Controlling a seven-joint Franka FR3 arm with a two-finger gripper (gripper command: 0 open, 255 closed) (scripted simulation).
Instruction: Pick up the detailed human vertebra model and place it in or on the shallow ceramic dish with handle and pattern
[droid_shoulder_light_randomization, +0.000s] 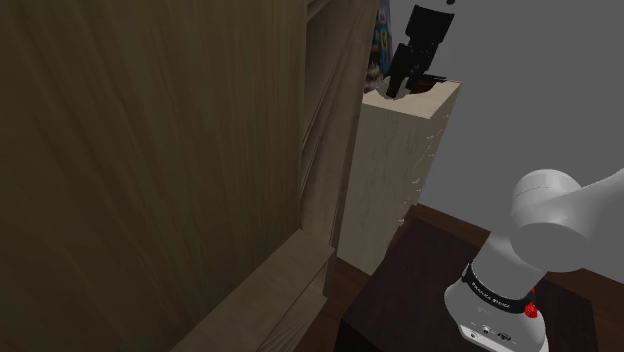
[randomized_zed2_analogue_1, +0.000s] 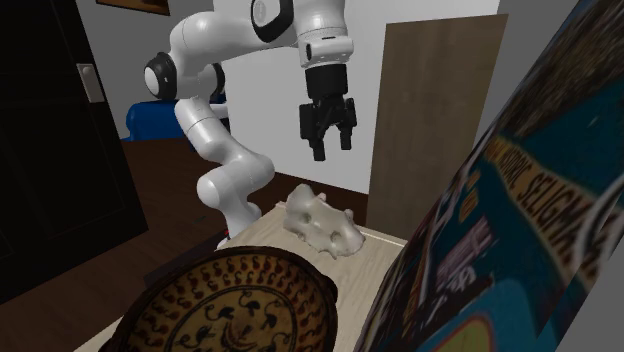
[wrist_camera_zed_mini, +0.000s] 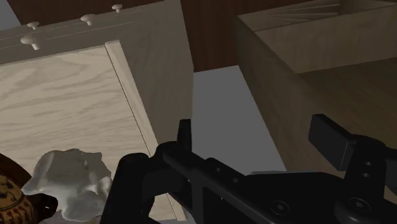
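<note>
The pale, knobbly vertebra model (randomized_zed2_analogue_1: 322, 222) lies on the light wooden top of a tall narrow dresser (droid_shoulder_light_randomization: 400, 170). Beside it on the same top, nearer the second exterior camera, rests the shallow brown dish (randomized_zed2_analogue_1: 235, 305) with a dark swirl pattern. My black gripper (randomized_zed2_analogue_1: 333, 148) hangs open in the air above the vertebra, touching nothing. In the wrist view the vertebra (wrist_camera_zed_mini: 67, 181) sits off to one side of the gripper (wrist_camera_zed_mini: 257, 143), with the dish rim (wrist_camera_zed_mini: 9, 194) just past it. From the shoulder view the gripper (droid_shoulder_light_randomization: 398, 88) hovers over the dresser top.
A large wooden cabinet (droid_shoulder_light_randomization: 150, 170) stands close beside the dresser, with a narrow gap between them. A colourful printed object (randomized_zed2_analogue_1: 520, 200) rises at the second exterior view's right. A wooden panel (randomized_zed2_analogue_1: 435, 110) stands behind the dresser. The dark stand (droid_shoulder_light_randomization: 420, 300) is at the shoulder view's lower right.
</note>
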